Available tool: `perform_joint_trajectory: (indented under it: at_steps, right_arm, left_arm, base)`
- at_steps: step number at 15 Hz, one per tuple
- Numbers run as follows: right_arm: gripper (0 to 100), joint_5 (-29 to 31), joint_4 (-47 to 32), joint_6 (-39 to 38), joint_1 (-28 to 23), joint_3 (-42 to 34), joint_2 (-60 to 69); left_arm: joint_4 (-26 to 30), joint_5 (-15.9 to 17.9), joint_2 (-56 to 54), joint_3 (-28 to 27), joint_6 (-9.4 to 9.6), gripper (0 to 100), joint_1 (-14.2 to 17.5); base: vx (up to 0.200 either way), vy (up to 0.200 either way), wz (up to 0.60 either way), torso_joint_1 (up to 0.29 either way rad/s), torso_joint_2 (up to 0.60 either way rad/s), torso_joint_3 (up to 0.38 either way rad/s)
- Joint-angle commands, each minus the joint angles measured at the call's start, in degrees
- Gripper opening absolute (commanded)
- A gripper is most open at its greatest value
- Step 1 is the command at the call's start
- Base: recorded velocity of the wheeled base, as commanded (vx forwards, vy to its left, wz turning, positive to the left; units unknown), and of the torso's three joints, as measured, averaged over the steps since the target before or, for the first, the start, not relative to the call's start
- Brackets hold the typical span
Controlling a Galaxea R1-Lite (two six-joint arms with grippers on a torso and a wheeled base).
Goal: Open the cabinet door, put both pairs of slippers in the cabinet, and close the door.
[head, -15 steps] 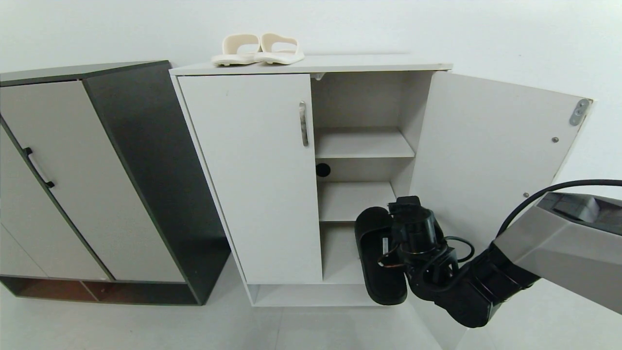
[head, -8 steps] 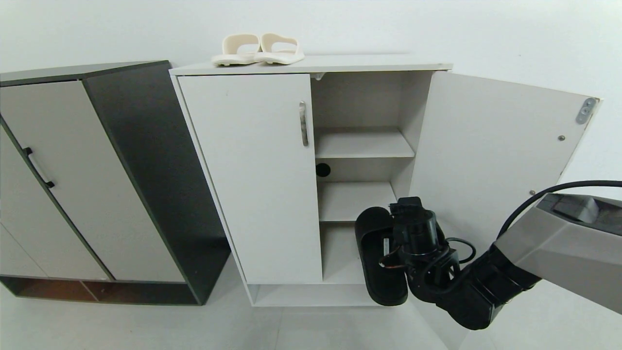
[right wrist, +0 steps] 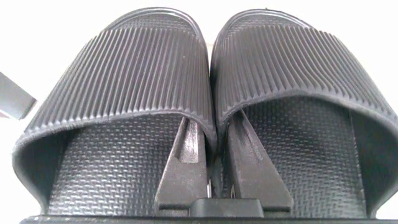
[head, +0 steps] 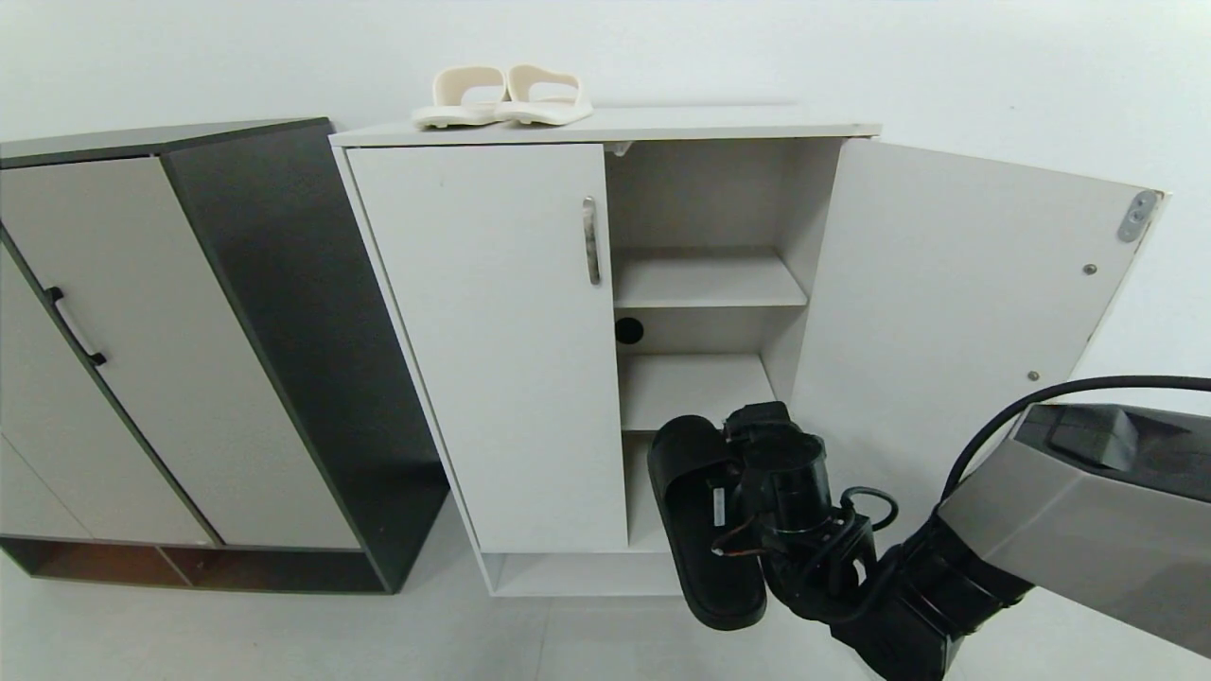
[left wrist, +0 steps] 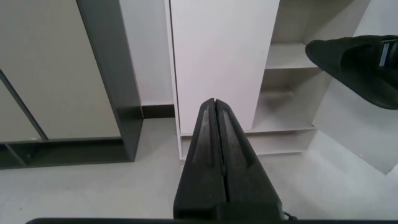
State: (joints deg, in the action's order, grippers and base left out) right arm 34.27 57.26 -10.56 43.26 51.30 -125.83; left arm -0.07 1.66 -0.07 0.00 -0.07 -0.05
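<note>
The black slippers (head: 702,530) are pinched together by the right gripper (right wrist: 213,127) before the open cabinet (head: 719,123). The left gripper (left wrist: 215,109) is seen pressed together.

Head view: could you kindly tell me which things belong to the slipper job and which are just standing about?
Job: white cabinet, its open door, black slippers in the right gripper, cream slippers on top.
Just about: dark cabinet.

Top of white cabinet (head: 719,121) is carrying cream slippers (head: 502,96) side by side at its 10 o'clock corner. The floor (head: 284,638) is bearing it, dark cabinet (head: 284,312) at 9 o'clock.
</note>
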Motion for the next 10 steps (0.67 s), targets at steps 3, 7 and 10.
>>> perform_joint_trajectory:
  at_steps: [3,7,10]
  right_arm:
    - [0,-0.1,0.7,0.0,0.2,0.4,-1.3]
    - [0,0.1,0.7,0.0,0.2,2.0,-3.4]
    - [0,0.4,1.2,0.0,0.8,2.9,-4.2]
  left_arm:
    - [0.0,0.0,0.1,0.0,0.16,0,0.0]
    - [0.0,0.0,0.1,0.0,0.16,0,0.0]
    - [0.0,0.0,0.1,0.0,0.16,0,0.0]
  base:
    - [0.000,0.000,0.00,0.000,0.00,0.000]
    - [0.000,0.000,0.00,0.001,0.00,-0.114]
    - [0.000,0.000,0.00,0.005,0.00,-0.191]
